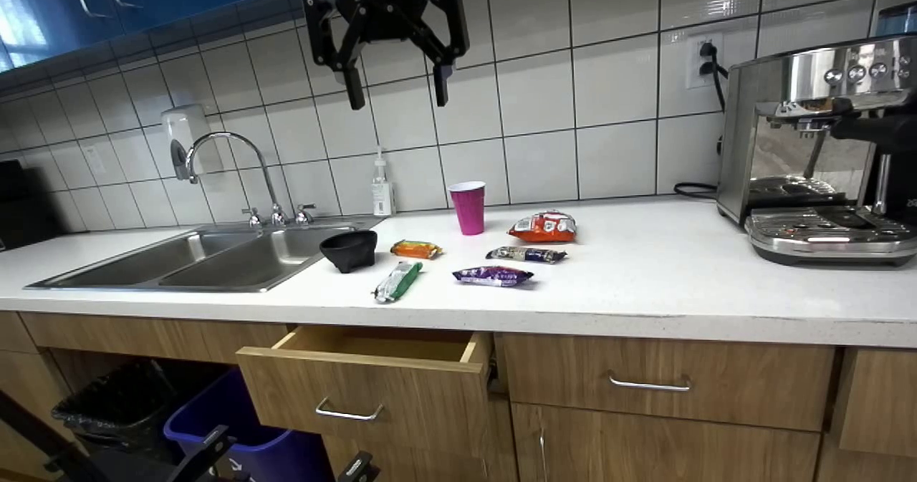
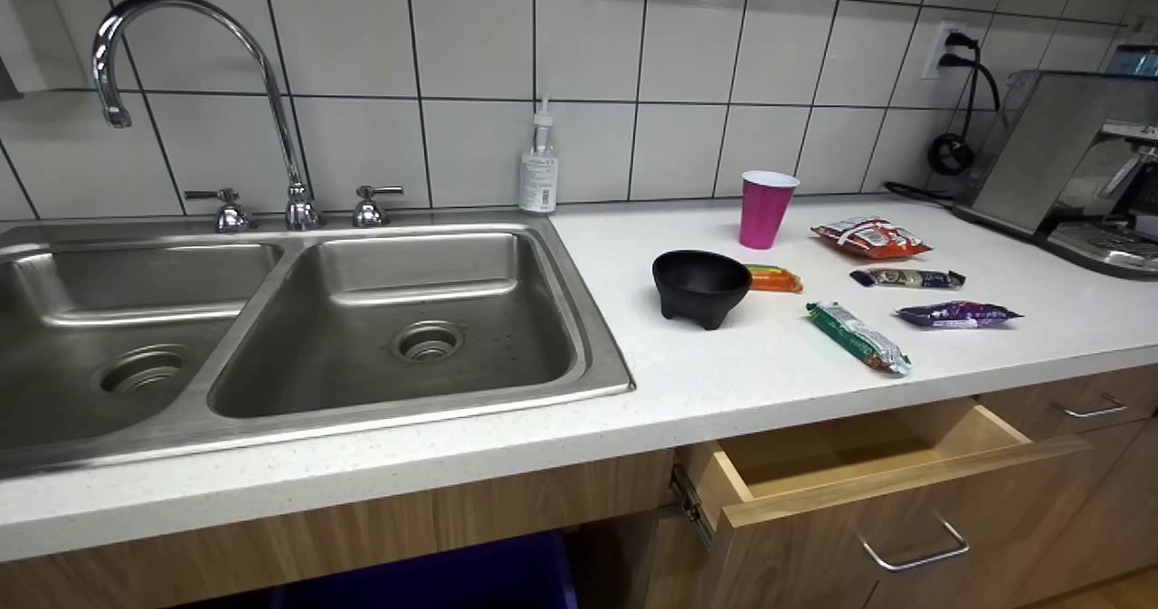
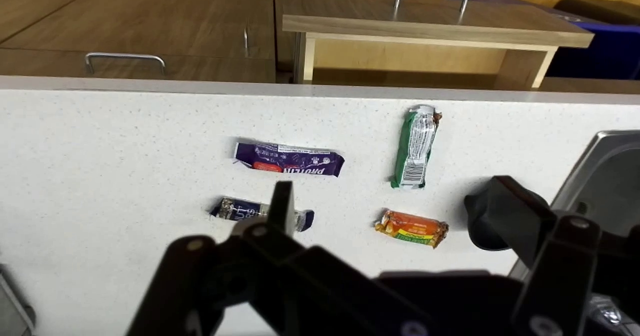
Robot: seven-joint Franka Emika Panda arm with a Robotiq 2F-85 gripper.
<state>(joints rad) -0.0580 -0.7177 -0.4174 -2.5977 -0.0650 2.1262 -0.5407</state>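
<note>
High above the counter hangs my gripper [image 1: 398, 99], open, its fingers wide apart with nothing between them. Below it on the white counter lie several wrapped snacks: an orange bar [image 3: 412, 227], a green bar [image 3: 415, 146], a purple bar [image 3: 290, 160] and a dark blue bar [image 3: 240, 209]. In the wrist view the left finger covers part of the dark blue bar, and the right finger hides part of a black bowl [image 2: 701, 292]. A pink cup [image 1: 469, 210] stands upright near the wall, beside a red snack bag [image 1: 543, 227]; both show in both exterior views.
Under the counter edge a wooden drawer [image 1: 365, 396] stands pulled out. A double steel sink [image 2: 398, 319] with a tall faucet [image 2: 271, 93] is beside the bowl. A clear pump bottle [image 2: 539, 170] stands at the wall. An espresso machine [image 1: 824, 145] occupies the counter's far end.
</note>
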